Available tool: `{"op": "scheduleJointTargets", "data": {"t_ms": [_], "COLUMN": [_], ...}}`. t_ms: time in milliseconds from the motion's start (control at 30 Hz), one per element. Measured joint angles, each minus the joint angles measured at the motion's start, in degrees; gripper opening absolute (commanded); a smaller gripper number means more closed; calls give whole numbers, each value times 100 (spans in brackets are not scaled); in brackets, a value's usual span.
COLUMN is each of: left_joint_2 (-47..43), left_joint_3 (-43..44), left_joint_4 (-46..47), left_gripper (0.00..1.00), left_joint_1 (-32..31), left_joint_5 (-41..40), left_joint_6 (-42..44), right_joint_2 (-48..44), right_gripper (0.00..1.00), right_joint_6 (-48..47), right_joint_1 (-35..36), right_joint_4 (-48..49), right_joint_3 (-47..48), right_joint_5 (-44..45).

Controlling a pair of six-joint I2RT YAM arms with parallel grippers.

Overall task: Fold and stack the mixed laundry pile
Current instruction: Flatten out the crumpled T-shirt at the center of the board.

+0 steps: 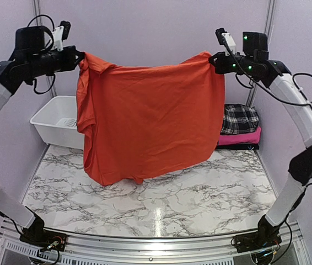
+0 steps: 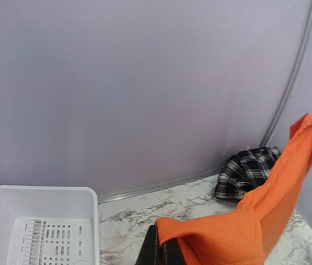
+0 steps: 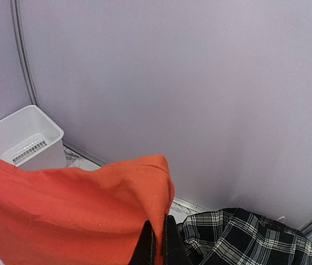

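Above table [image 1: 200,199] | orange t-shirt [image 1: 150,116] hangs spread — left jaws, right jaws clamped

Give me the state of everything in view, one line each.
orange t-shirt: lifted, hanging spread between both grippers.
left gripper: shut on one top corner.
right gripper: shut on the other top corner.
plaid shirt: lying on the pink garment.
pink garment: folded, under the plaid shirt.
white bin: upright, nothing visible inside.
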Motion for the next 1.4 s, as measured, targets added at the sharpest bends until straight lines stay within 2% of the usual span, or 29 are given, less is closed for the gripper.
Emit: {"op": "scheduleJointTargets", "data": {"t_ms": [200, 267, 333, 500, 600, 633, 667, 700, 767, 800, 833, 867, 933, 1000, 1067, 1167, 1267, 1400], "left_joint_2": [2035, 2551, 2734, 2291, 1539, 1185, 811, 450, -278, -638, -918, -1255, -1906, -2450, -2855, -2957, -2695, -1996], "left_joint_3": [1622, 2277, 2577, 2354, 1513, 1021, 492, -46, -1182, -1773, -2227, -2789, -3744, -4297, -4430, -4234, -4107, -4113], "left_joint_4": [170, 302, 560, 1355, 1781, 1934, 2011, 2096, 2124, 2103, 2046, 2020, 1757, 1394, 1043, 922, 903, 831], "left_gripper": [0, 0, 0, 0, 0, 2, 11, 25, 62, 74, 89, 98, 99, 99, 99, 99, 99, 99], "left_joint_1": [649, 800, 892, 964, 953, 944, 942, 944, 944, 944, 944, 944, 942, 942, 942, 942, 942, 872], "left_joint_5": [48, 264, 516, 1106, 1440, 1545, 1674, 1808, 2124, 2284, 2413, 2518, 2601, 2535, 2413, 2293, 2124, 1694], "left_joint_6": [-221, -356, -501, -686, -680, -651, -614, -581, -501, -479, -468, -483, -538, -612, -623, -610, -603, -584], "right_joint_2": [1893, 2214, 2218, 1541, 824, 481, 129, -273, -1130, -1451, -1856, -2334, -2839, -3427, -3956, -4328, -3921, -2640], "right_gripper": [0, 0, 0, 0, 0, 0, 0, 9, 45, 64, 88, 97, 99, 98, 99, 98, 87, 74], "right_joint_6": [289, 433, 535, 579, 525, 522, 525, 544, 636, 697, 691, 717, 719, 669, 601, 444, 343, 323], "right_joint_1": [-319, -407, -455, -472, -472, -474, -472, -472, -470, -468, -448, -433, -404, -402, -402, -402, -402, -378], "right_joint_4": [72, 236, 433, 1220, 1578, 1696, 1823, 1950, 2092, 2083, 2087, 1904, 1550, 962, 448, 229, 256, 380], "right_joint_3": [1882, 2201, 2205, 1882, 1364, 984, 525, -66, -1453, -2020, -2778, -3685, -4555, -5287, -5523, -5353, -4863, -4498], "right_joint_5": [55, 33, -22, -258, -404, -476, -581, -697, -997, -1143, -1320, -1517, -1650, -1707, -1624, -1469, -1405, -1464]}}
